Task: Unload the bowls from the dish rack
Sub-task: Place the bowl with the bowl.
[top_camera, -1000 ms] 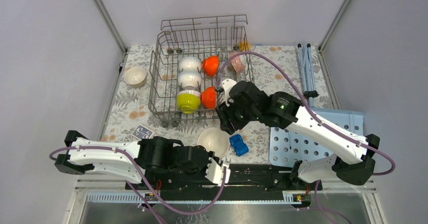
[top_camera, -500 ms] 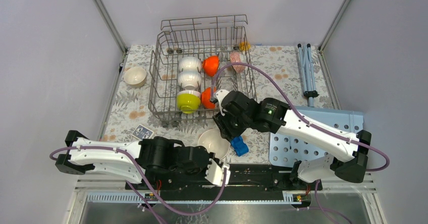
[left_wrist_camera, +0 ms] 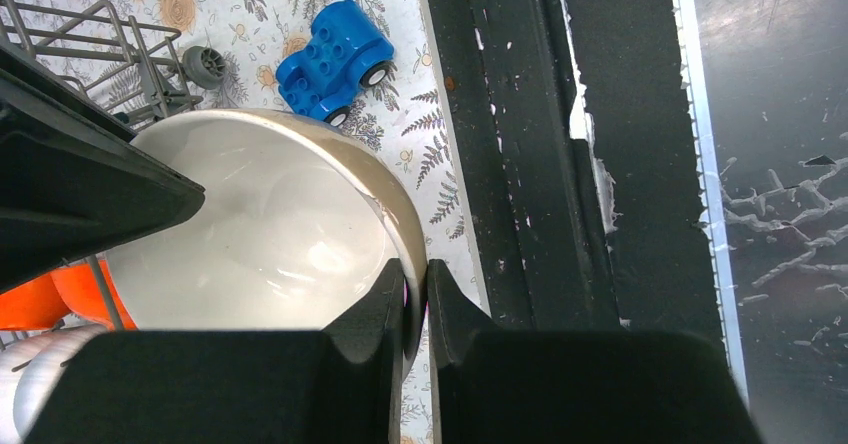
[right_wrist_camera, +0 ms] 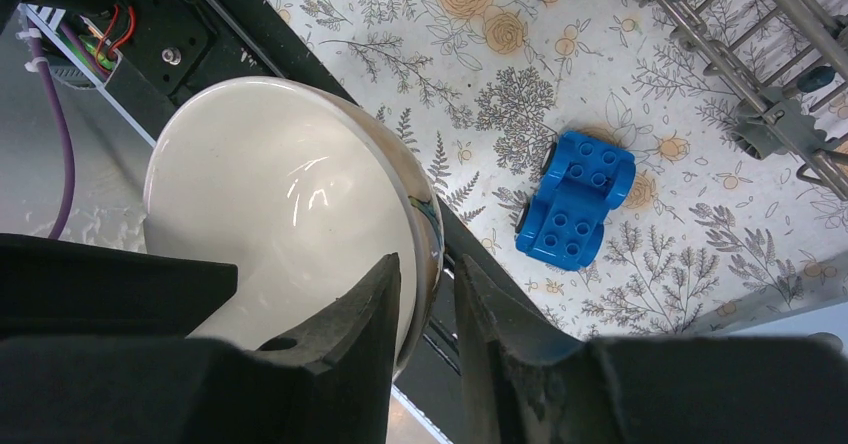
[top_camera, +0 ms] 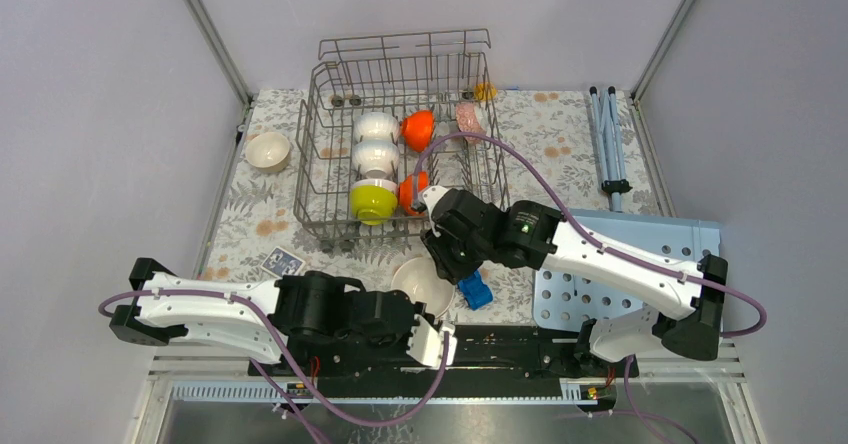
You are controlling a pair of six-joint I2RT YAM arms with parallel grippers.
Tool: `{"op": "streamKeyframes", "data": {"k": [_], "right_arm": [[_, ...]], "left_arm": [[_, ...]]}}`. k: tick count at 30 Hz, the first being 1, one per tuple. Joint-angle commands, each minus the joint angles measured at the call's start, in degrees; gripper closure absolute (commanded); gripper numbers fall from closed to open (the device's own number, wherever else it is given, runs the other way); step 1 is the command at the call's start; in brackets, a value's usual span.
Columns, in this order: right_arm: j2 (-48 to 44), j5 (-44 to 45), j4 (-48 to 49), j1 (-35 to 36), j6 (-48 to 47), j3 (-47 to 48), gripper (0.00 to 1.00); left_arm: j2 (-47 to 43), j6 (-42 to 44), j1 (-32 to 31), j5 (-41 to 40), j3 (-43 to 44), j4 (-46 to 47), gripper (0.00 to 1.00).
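Cream bowl [top_camera: 418, 280]: located outside the dish rack [top_camera: 404, 72], just in front of the rack's near wall, over the floral table cover [top_camera: 250, 214] and between the two grippers. Its glazed interior shows in all three views. Whether it touches the cover cannot be told. Left gripper [left_wrist_camera: 416, 299]: jaws at a narrow setting, one finger inside the bowl wall and one outside, both pressed on the rim, so the bowl is clamped. Right gripper [right_wrist_camera: 425, 284]: jaws also narrow, straddling the rim of the same bowl at another point, with the inner finger against the glazed inside. A thin dark line lies between the outer finger and the outer wall, so it cannot be told whether this gripper clamps the rim or only brackets it. Rack contents: two white bowls [top_camera: 376, 127] stand on edge, one behind the other, in the left-centre row. A yellow-green bowl [top_camera: 372, 202] stands at the near end of that row. Of two orange bowls [top_camera: 419, 127], one stands just right of the far white bowl and the other just right of the yellow-green bowl. A beige bowl [top_camera: 268, 150] sits upright on the cover, left of the rack and apart from it. A blue toy car [top_camera: 474, 291] lies on the cover just right of the cream bowl, between it and the light-blue perforated board [top_camera: 700, 239].
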Motion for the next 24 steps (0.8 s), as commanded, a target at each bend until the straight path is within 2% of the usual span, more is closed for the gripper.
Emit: {"op": "streamKeyframes", "data": {"k": [1, 7, 10, 12, 16, 17, 18, 19, 22, 24], "right_arm": [[0.6, 0.5, 1.2, 1.0, 1.2, 0.1, 0.67], [1.7, 1.4, 0.2, 1.9, 1.8, 1.0, 0.78], [2.4, 1.8, -0.4, 2.3, 2.3, 1.5, 0.88], [2.9, 2.2, -0.8, 2.6, 2.5, 1.9, 1.0], [2.7, 3.5, -0.6, 3.0, 3.5, 1.8, 1.0], [2.4, 3.9, -0.4, 3.0, 3.7, 1.7, 1.0], [2.0, 4.3, -0.1, 3.0, 4.0, 1.5, 1.0], [1.7, 4.8, 0.1, 3.0, 4.2, 1.3, 1.0], [0.5, 5.8, 0.7, 3.0, 5.0, 1.2, 1.0], [-0.4, 6.7, 1.0, 3.0, 5.4, 1.2, 1.0]], "left_arm": [[-0.5, -0.5, -0.5, -1.5, 1.8, 3.8, 1.0], [-0.2, -1.4, -0.6, -1.6, 1.8, 3.8, 1.0], [0.1, -1.9, -0.6, -1.5, 1.6, 3.8, 1.0], [0.4, -2.4, -0.6, -1.5, 1.6, 3.9, 1.0], [1.5, -4.9, -0.6, -2.8, 2.0, 4.1, 1.0], [1.7, -5.6, -0.6, -3.5, 2.1, 4.3, 0.96], [1.8, -6.1, -0.6, -4.2, 2.2, 4.5, 0.87], [1.7, -6.7, -0.6, -5.1, 2.3, 4.7, 0.72], [0.7, -8.3, -0.6, -7.6, 2.3, 5.6, 0.38], [-0.5, -9.4, -0.6, -9.1, 2.5, 6.4, 0.22]]}}
